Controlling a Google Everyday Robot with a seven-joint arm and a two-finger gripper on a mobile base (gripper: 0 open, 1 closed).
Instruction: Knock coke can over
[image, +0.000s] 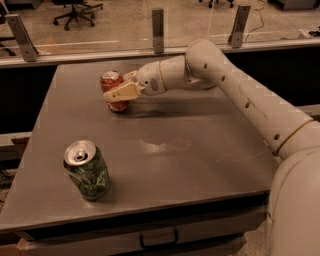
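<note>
**Hand at the coke can, can not yet down**

My hand (118, 86) is at the far left of the desk (200, 145), reaching in from the right, low over the surface. Its two fingers are parted. The near one lies across the front of the coke can (109, 84), and the far one sits just right of the can's top. I have no firm hold on anything. The can looks partly between the fingers, touching the near one, but I can't tell if it is pinched.

The can stands on its base with its long axis upright or nearly so. It lies to the left of my palm. I judge that a sideways sweep to the left, or a push high on its side, should tip it. My arm (240, 85) stretches back to the right.

The green can (87, 171) stands at the near left, well apart from this and out of the way of a leftward push.
</note>
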